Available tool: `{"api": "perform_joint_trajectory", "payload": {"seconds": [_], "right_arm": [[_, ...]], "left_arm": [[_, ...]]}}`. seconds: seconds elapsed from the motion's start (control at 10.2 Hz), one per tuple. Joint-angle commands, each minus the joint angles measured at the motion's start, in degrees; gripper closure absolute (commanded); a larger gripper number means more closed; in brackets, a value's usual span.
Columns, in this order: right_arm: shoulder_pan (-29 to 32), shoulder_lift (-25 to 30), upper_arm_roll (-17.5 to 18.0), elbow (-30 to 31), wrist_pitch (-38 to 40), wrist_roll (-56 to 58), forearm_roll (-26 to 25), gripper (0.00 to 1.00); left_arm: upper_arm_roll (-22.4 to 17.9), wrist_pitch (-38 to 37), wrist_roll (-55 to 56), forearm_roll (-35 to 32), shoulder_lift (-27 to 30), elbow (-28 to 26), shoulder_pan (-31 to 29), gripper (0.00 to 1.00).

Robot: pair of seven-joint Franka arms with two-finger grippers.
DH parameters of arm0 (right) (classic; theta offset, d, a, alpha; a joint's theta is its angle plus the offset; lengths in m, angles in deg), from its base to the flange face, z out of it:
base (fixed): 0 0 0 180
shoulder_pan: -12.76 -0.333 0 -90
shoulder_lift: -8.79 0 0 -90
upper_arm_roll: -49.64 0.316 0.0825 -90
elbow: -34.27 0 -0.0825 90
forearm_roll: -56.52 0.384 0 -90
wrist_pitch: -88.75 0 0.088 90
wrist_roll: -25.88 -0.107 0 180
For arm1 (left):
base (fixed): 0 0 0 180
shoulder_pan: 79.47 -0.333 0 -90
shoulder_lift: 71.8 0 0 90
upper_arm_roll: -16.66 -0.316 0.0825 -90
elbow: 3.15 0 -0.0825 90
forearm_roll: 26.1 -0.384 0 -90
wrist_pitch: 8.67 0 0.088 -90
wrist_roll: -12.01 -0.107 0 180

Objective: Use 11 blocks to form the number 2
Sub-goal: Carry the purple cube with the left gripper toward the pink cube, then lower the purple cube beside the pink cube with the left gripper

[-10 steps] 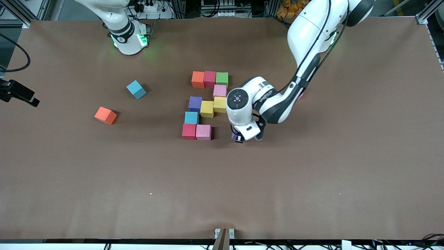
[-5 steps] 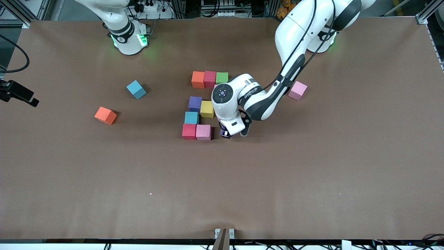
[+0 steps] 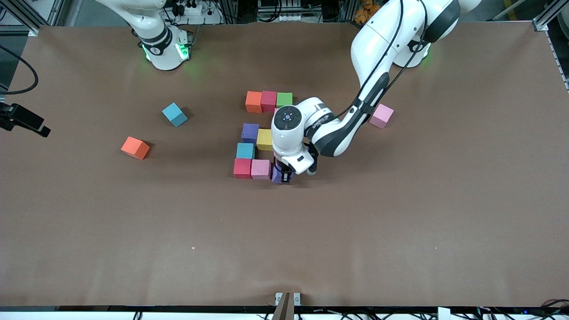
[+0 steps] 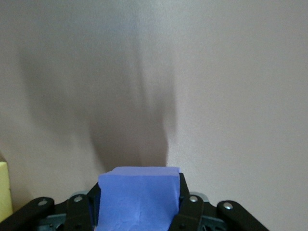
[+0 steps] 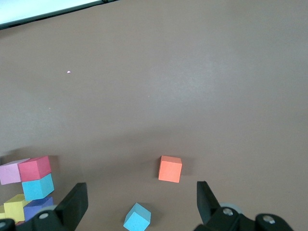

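1. The left gripper (image 3: 282, 174) is low at the end of the near row of the number 2 (image 3: 262, 133), clamped tight on a purple block (image 4: 138, 195).
2. That purple block sits just beside the pink block (image 3: 260, 169), which touches a red block (image 3: 242, 168).
3. The right gripper (image 5: 139, 204) waits high up with its fingers (image 5: 74, 204) spread wide, holding nothing.
4. A loose orange block (image 3: 135, 147) and a light blue block (image 3: 174, 114) lie toward the right arm's end of the table (image 3: 400, 231).
5. Another pink block (image 3: 381, 116) lies alone toward the left arm's end.
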Motion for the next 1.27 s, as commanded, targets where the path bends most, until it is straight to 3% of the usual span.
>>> {"api": "perform_joint_trajectory", "payload": {"seconds": [0.0,0.59,1.17], "right_arm": [[0.9,-0.2,0.8,-0.6,1.4,0.3,0.3,0.0],[1.0,-0.2,0.8,-0.6,1.4,0.3,0.3,0.0],[1.0,-0.2,0.8,-0.7,1.4,0.3,0.3,0.0]], "left_arm": [[-0.3,1.1,4.1,-0.9,-1.8,2.2,0.8,0.84],[0.6,-7.6,4.5,1.6,-1.6,2.1,0.8,0.84],[0.8,-5.9,3.2,1.6,-1.7,2.6,0.9,0.84]]}}
